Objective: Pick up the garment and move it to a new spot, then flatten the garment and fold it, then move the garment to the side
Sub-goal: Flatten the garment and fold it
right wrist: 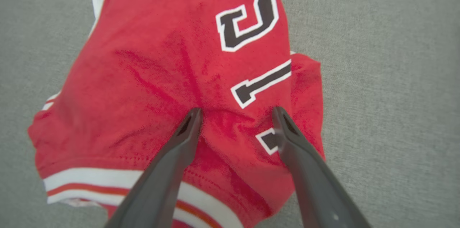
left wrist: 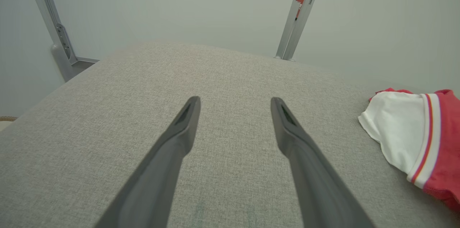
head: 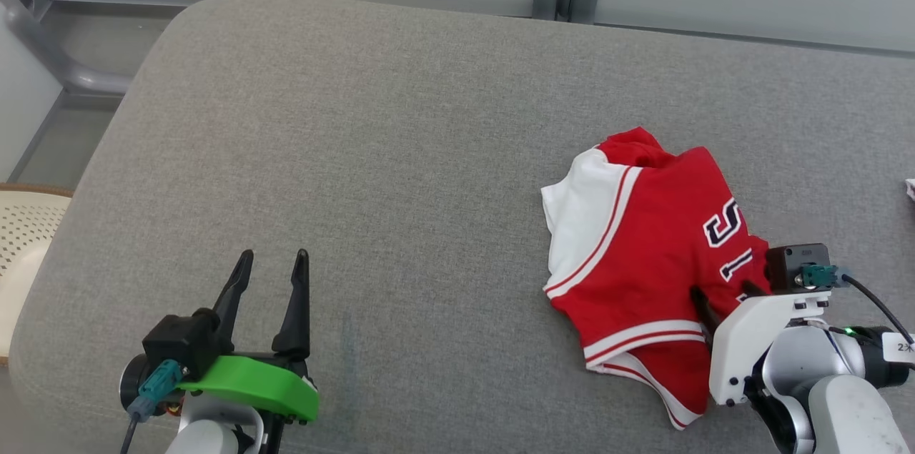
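Grey pad (head: 393, 154): crumpled jersey (head: 636, 239); right gripper (right wrist: 236, 111) wide over it, left gripper (left wrist: 233, 100) wide. Risk of single-layer pinch, uneven drag.

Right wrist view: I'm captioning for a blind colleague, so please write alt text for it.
A crumpled red jersey with white-and-red striped trim and black-and-white lettering lies on a grey fabric surface. The right tool points at its lower middle, two dark fingers spread open.

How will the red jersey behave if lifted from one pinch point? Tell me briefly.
Probably floppy: the red jersey lies crumpled with soft creases, so it would likely drape and hang. Likely light, being thin cloth. It may drag on the grey fabric surface rather than slide cleanly.
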